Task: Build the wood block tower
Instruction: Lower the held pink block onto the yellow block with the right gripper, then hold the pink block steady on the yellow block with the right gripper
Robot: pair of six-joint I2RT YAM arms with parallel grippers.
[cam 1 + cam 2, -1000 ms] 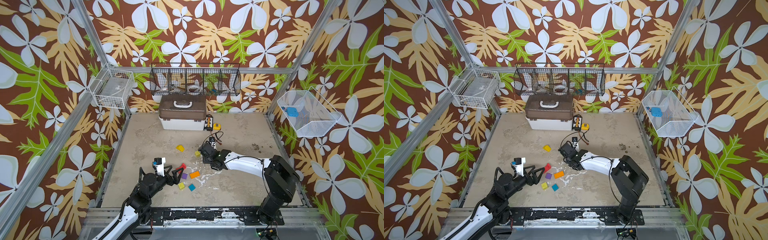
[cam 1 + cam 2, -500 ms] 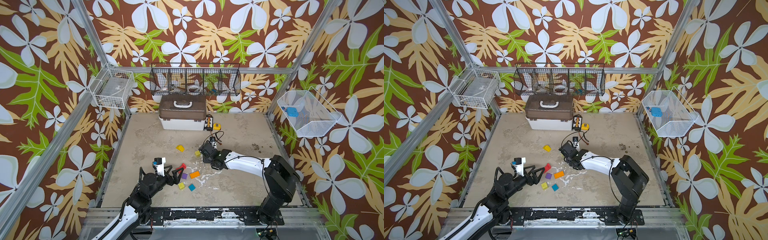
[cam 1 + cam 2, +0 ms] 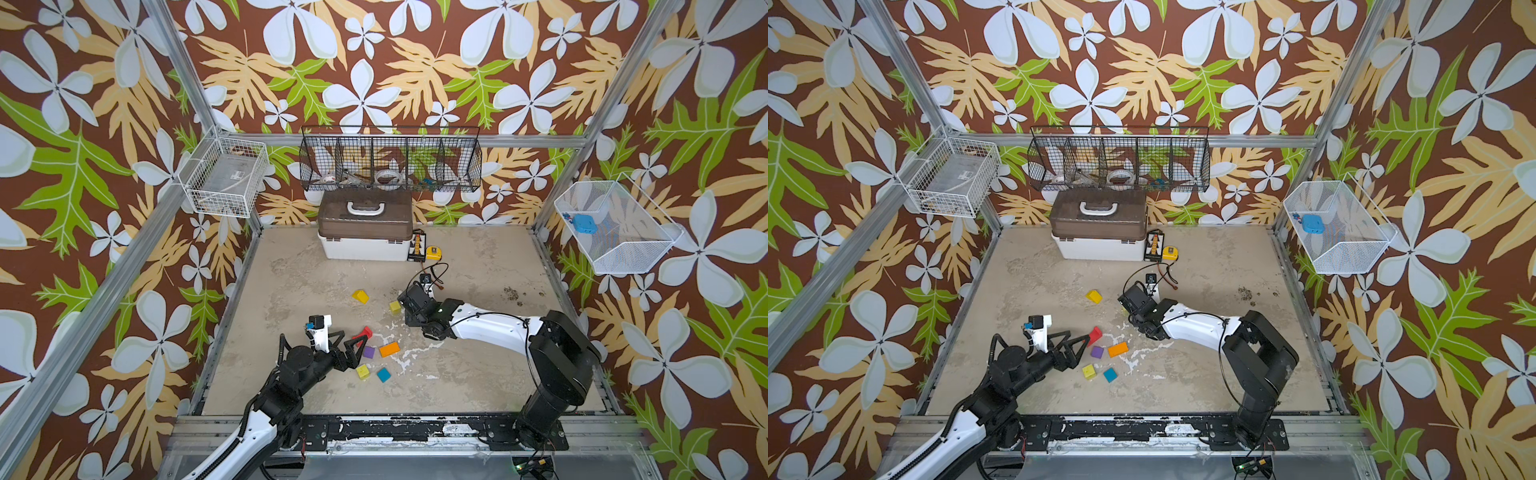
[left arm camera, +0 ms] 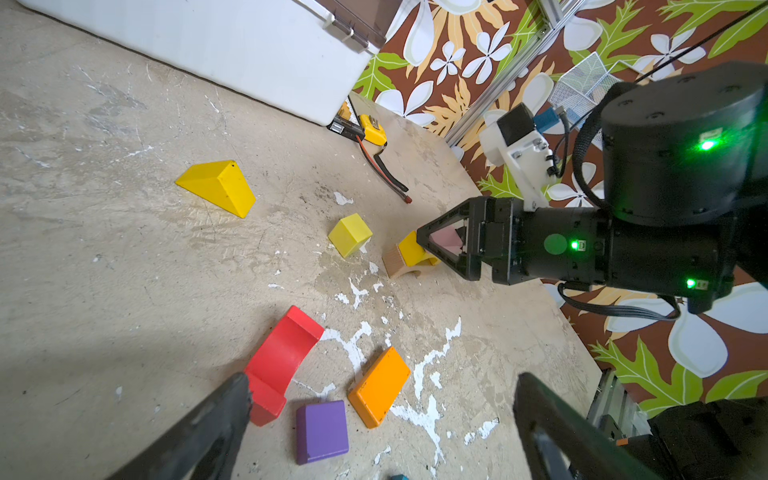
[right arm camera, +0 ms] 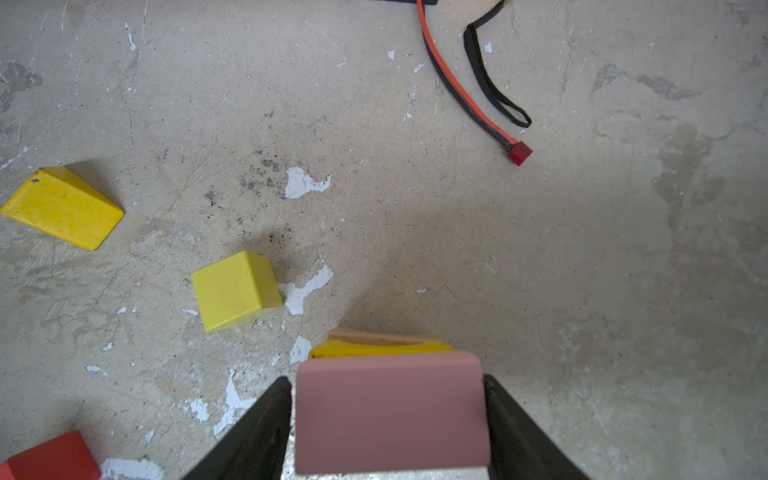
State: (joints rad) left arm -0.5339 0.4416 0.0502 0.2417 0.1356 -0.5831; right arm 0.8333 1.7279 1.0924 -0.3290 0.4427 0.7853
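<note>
Left tool (image 3: 349,338), lower left of centre: wide open, idle by the red arch (image 3: 365,332). Right tool (image 5: 386,377), centre: jaws have eased around the pink block (image 5: 390,415), seated atop the tower (image 4: 409,255); grip cannot be told. Release appears underway.

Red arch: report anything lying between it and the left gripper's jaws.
Nothing visible does. The red arch lies right at one jaw tip of the open left gripper; the purple block and orange block show in the gap between the jaws, beside the arch.
</note>
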